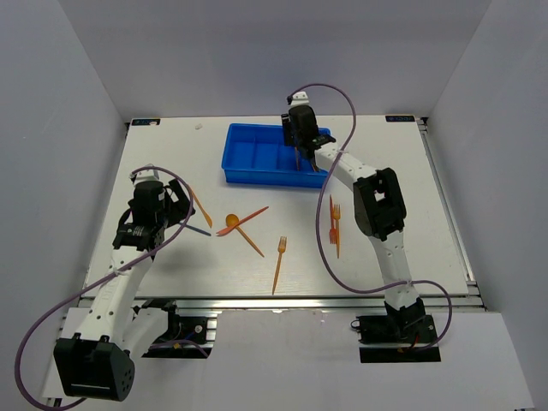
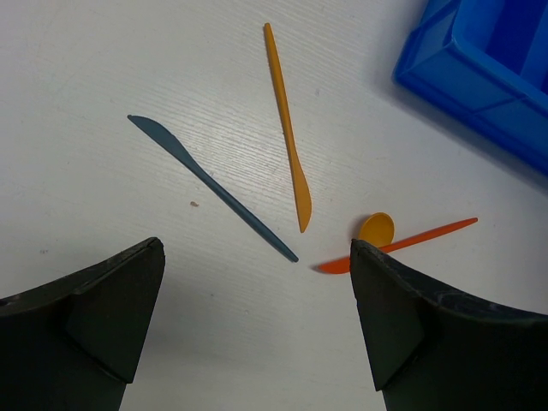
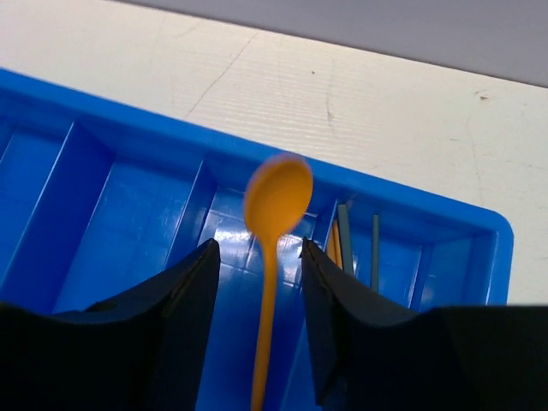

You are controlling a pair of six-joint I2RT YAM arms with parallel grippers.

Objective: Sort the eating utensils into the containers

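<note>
**Four utensils ahead of the left tool**

The left tool [image 2: 257, 317] hangs with fingers spread wide above the white desk [image 2: 94, 77]. Ahead lie a dark blue knife [image 2: 210, 187], an orange knife [image 2: 287, 128], and an orange spoon [image 2: 377, 229] touching a red-orange utensil [image 2: 428, 233]. A blue tray [image 2: 479, 77] fills the upper right corner.

Top camera looks down from behind; close wrist cameras share the tray [image 2: 467, 92].

The tray [image 1: 257, 177] sits far centre on the table [image 1: 411, 214], sticks [image 3: 344, 235] in its rightmost compartment. A spoon [image 3: 276, 205] hangs between the right gripper's [image 3: 258, 253] fingers over the next compartment. Knives [image 2: 214, 190] lie left, a fork [image 1: 279, 261] near centre, forks [image 1: 335, 224] right
</note>
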